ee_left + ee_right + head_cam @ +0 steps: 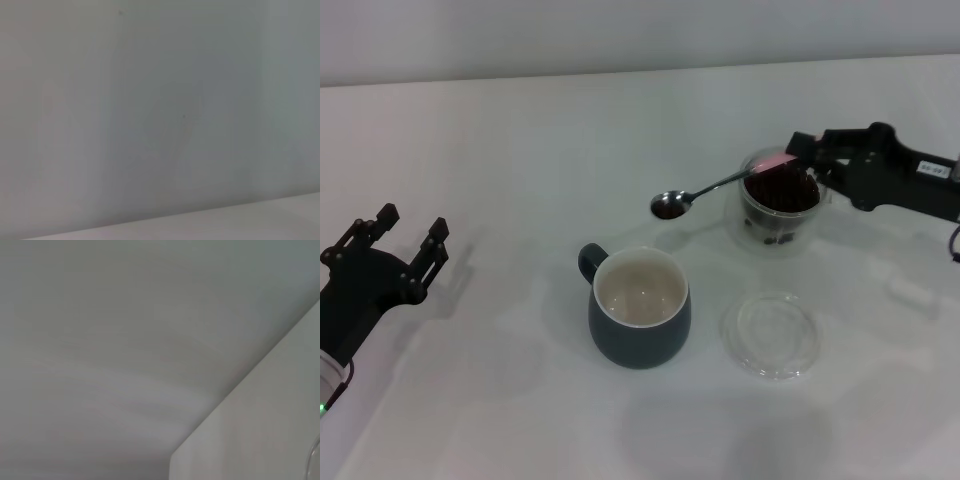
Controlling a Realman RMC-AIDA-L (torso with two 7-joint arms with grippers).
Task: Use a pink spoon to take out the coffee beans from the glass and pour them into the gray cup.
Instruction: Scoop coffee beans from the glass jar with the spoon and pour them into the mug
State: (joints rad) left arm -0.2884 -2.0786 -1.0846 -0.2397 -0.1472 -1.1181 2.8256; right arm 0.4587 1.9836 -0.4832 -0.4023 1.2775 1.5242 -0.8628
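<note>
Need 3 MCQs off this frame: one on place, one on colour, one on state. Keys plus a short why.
1. Where is the flat clear glass dish?
A. right of the gray cup
B. behind the glass
C. beside the left claw

2. What colour is the gray cup's inside?
A. pink
B. cream-white
C. black

3. What is the pink spoon's bowl carrying?
A. nothing
B. coffee beans
C. water

Key: 1 A, it lies on the table just right of the cup. 2 B, the pale interior shows from above. 3 B, dark beans sit in the bowl, held out from the glass by the right claw.

Loaded pink spoon point(720, 186) beside glass point(781, 208)
</note>
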